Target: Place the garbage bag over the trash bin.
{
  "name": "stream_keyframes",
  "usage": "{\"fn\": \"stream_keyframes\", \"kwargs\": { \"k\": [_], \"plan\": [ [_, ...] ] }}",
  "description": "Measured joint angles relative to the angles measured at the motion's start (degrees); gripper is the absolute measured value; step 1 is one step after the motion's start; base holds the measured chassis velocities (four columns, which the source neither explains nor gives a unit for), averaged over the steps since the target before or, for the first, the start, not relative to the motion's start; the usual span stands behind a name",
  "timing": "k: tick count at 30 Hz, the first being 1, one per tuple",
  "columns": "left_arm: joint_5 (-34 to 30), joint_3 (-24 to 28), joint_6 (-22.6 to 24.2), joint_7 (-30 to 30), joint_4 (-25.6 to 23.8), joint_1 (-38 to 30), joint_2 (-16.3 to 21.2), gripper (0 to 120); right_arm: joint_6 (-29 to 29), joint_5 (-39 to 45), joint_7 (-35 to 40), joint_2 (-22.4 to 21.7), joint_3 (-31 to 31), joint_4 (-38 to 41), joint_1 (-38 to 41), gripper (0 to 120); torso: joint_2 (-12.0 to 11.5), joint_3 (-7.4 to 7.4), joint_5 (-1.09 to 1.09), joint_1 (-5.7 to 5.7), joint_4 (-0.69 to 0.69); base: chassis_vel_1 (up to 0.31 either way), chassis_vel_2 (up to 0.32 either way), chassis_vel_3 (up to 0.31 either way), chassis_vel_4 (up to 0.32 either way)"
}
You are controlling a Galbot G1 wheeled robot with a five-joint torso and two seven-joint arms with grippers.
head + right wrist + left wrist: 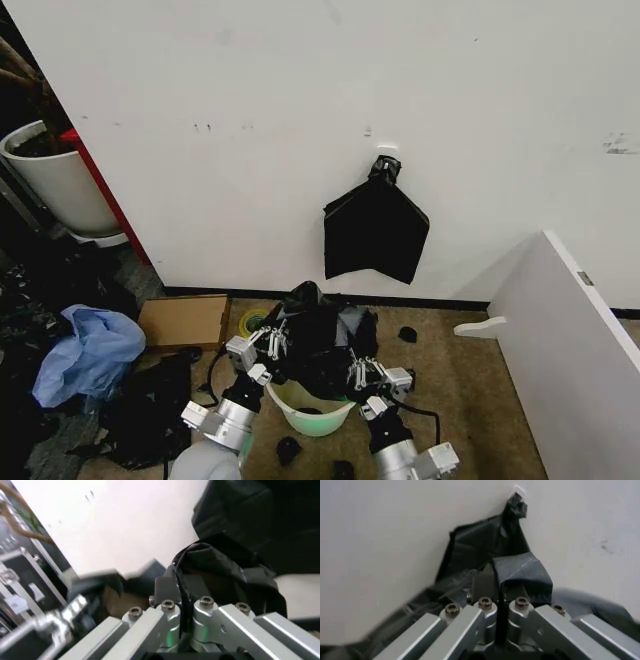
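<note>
Garbage bag, black and glossy, was held bunched above the trash bin, near the foot of the white wall. At far left, a white planter pot was seen against the wall; nearer lay a blue cloth, a rumpled heap of black plastic and a flat cardboard box. The left gripper was clamped on the bag's left edge, film being pinched between its closed fingers in the left wrist view. The bin's white rim and pale green base were partly covered by the bag. The right gripper was likewise closed on the bag's right edge. On the wall beyond, flat black bags were hung from a white clip. At right, a white panel was set.
</note>
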Motion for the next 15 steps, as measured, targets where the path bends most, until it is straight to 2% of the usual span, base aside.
{"fn": "stream_keyframes", "kwargs": {
  "k": [5,9,15],
  "plan": [
    [-4.8,0.5,-0.3,6.1,2.3,-0.3,-1.0,0,1.8,2.1,-3.7,1.1,2.2,-1.8,1.7,0,0.0,0.00,0.00,0.00,0.00,0.000,0.000,0.000,0.000],
    [-10.4,1.0,0.5,12.9,4.5,-1.1,-2.5,0,0.3,0.2,-1.3,1.0,2.4,-2.5,0.7,0,0.0,0.00,0.00,0.00,0.00,0.000,0.000,0.000,0.000],
    [-11.0,1.5,1.4,14.2,5.9,-0.6,-3.2,0,-2.0,-2.5,3.2,-0.2,0.8,-2.3,-2.0,0,0.0,0.00,-0.06,0.00,-0.01,0.000,0.000,0.000,0.000]
  ]
}}
